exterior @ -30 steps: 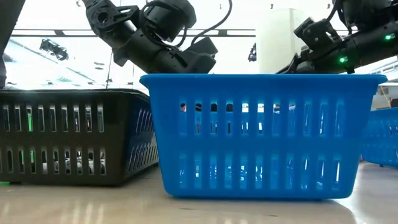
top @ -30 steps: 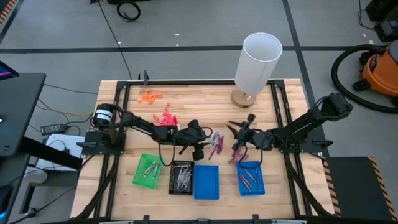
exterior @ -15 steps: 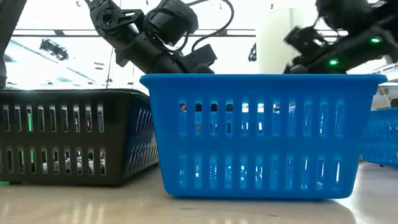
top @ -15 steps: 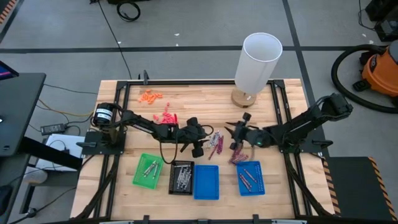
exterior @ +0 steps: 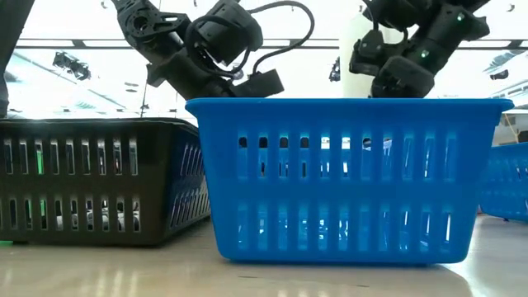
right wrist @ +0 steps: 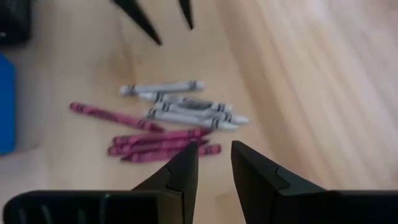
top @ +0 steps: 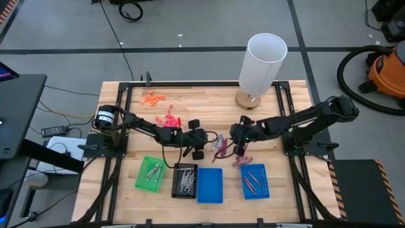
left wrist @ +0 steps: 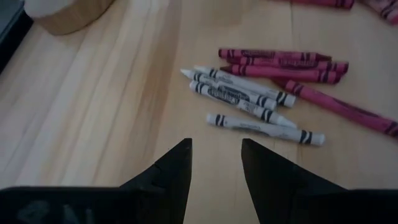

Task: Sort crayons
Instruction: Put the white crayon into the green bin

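1. Four small trays stand in a row along the table's near edge: one green tray (top: 150,173), one black tray (top: 185,180), and two blue ones, the blue tray (top: 210,185) beside the black and a second blue tray (top: 254,180) set apart.
2. The green, black and second blue trays each hold a few sorted sticks, too small to count.
3. The loose crayons (left wrist: 252,99) lie mid-table between the arms: four silvery-grey, with about four maroon beside them and touching.
4. Left gripper (left wrist: 216,163) hovers just short of the grey sticks, fingers parted by a narrow gap, holding nothing.
5. Right gripper (right wrist: 213,163) faces the same pile from the other side, fingers slightly apart, also empty.
6. Farther back lie two scatters of orange-red pieces (top: 152,98) and a white cylinder (top: 262,64) on a wooden base.
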Robot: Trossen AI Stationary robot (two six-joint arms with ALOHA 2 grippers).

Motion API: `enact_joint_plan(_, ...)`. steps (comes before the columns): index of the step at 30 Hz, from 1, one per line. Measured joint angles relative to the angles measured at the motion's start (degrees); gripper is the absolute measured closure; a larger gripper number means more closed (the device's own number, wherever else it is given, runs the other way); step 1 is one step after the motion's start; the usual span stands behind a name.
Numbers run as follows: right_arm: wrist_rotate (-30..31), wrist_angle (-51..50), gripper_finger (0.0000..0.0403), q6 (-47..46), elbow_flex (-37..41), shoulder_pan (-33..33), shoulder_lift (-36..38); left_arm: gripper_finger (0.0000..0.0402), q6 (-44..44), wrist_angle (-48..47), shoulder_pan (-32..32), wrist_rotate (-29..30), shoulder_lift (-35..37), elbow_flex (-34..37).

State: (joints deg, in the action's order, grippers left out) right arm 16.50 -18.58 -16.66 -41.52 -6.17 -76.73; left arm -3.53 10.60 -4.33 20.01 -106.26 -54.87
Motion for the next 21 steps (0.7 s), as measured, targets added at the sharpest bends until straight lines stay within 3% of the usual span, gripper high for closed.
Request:
enact_joint_plan(3, 0.5, -2.0, 0.0298, -0.8, -0.9, 0.0, 0.0, 0.0251, 0.6, 2.1, 0.1, 0.0, 0.0, 0.0)
enact_joint_plan(11, 14.4, -1.7, 0.0298, -0.2, -0.9, 0.0, 0.0, 0.0251, 7.2, 1.5, -0.2, -1.1, 0.0, 0.0)
enact_joint_plan(21, 18.5, 3.4, 0.0298, 0.5, 3.1, 0.0, 0.0, 0.0251, 10.6, 5.2, -1.3, -3.4, -1.0, -2.7)
